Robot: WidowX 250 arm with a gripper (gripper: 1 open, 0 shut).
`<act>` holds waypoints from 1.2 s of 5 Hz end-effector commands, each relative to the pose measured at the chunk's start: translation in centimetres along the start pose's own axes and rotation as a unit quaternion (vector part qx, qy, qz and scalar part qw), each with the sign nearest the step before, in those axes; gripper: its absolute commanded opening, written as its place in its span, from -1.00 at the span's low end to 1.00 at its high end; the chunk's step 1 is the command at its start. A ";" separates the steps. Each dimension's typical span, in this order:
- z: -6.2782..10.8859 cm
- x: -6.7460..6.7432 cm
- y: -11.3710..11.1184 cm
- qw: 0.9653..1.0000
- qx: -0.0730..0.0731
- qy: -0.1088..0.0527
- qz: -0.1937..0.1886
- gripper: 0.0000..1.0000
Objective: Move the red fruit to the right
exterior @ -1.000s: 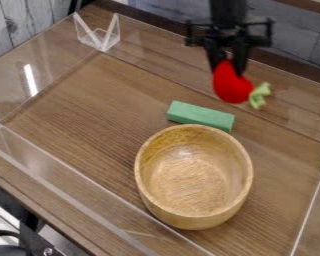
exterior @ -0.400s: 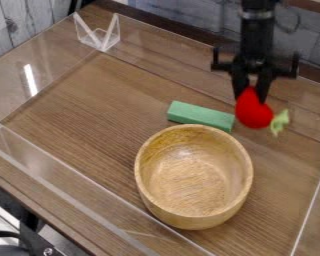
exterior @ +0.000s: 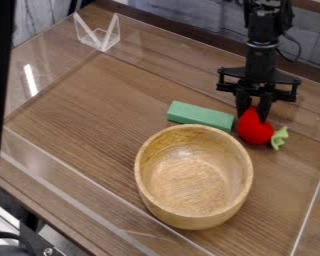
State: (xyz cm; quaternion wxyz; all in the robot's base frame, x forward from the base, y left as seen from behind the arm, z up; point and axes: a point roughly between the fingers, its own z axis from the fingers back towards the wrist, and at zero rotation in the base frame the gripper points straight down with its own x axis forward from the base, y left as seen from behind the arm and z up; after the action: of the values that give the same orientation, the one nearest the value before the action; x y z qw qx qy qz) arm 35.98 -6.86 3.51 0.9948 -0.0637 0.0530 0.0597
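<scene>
Lowered since a second ago, the black gripper (exterior: pixel 258 112) now hangs close to the wooden tabletop (exterior: pixel 96 110) with the red fruit (exterior: pixel 255 127) clamped between its narrow fingers, where earlier it carried the fruit higher up and further left in the picture. Its arm rises straight up above it, out of the top edge. Pinched at its upper part, the fruit sits directly below the fingertips (its light green leafy end (exterior: pixel 279 134) sticks out to the right), at or just above the table surface; contact cannot be told. Just left of the gripper lies a flat green rectangular block (exterior: pixel 202 116), its near end almost beside the fruit. Below and left of the gripper, nearer the camera, stands a round wooden bowl (exterior: pixel 192 175). Clear plastic walls (exterior: pixel 96 33) border the table, well away to the upper left
</scene>
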 end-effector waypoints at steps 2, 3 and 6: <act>0.1 0.9 -1.1 0.999 0.013 -0.012 -0.046 1.00; 0.1 0.8 -1.7 0.999 0.018 -0.011 -0.045 1.00; 3.4 -0.5 -2.6 0.997 -0.001 -0.036 -0.062 1.00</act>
State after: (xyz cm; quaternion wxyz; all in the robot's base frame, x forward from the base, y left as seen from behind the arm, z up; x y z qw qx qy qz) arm 35.40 -8.43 4.41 0.9969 -0.0574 0.0524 0.0097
